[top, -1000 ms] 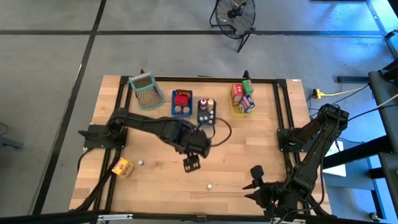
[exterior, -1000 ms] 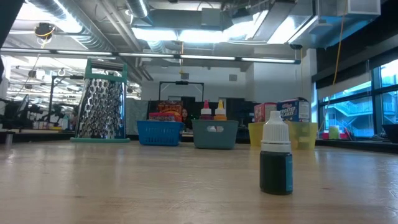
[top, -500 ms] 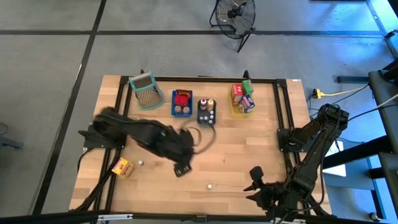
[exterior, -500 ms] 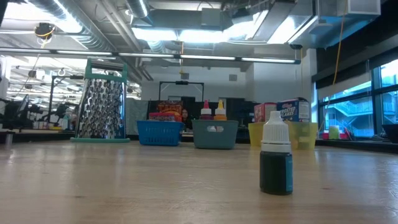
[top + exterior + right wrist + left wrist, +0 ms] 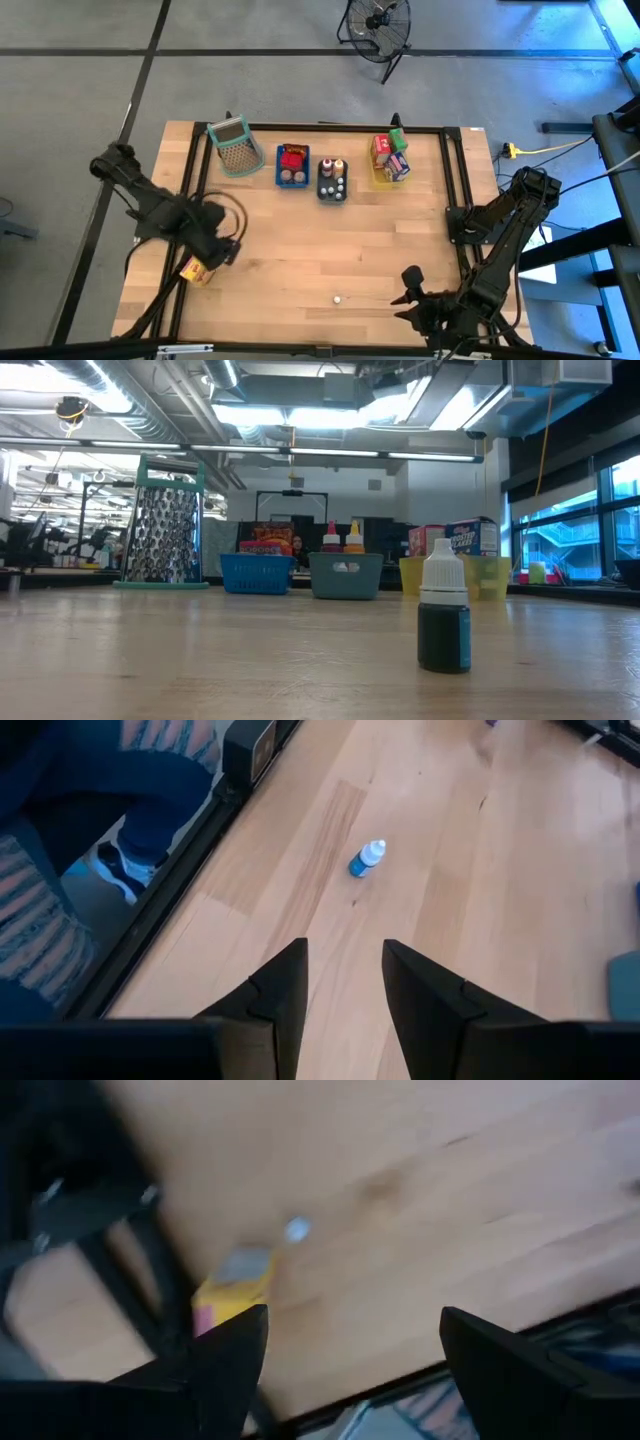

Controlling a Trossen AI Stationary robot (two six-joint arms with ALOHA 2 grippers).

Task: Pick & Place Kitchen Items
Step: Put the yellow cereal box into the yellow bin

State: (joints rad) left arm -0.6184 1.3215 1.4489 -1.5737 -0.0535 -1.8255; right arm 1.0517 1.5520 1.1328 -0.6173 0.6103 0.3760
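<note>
Over by the table's (image 5: 300, 240) left edge, the left gripper (image 5: 222, 250) hangs with its jaws spread and empty, just above the yellow carton (image 5: 196, 270) near the front-left corner. A tiny white-capped bottle (image 5: 339, 298) stands alone near the front edge. Along the back edge sit a blue tray (image 5: 292, 165), a grey tray (image 5: 333, 180) and a yellow tray (image 5: 391, 160) holding more items. At the front-right corner the right gripper (image 5: 342, 982) waits, fingers parted, gripping nothing.

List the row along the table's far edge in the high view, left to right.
Box grater → blue tray → grey tray → yellow tray.
</note>
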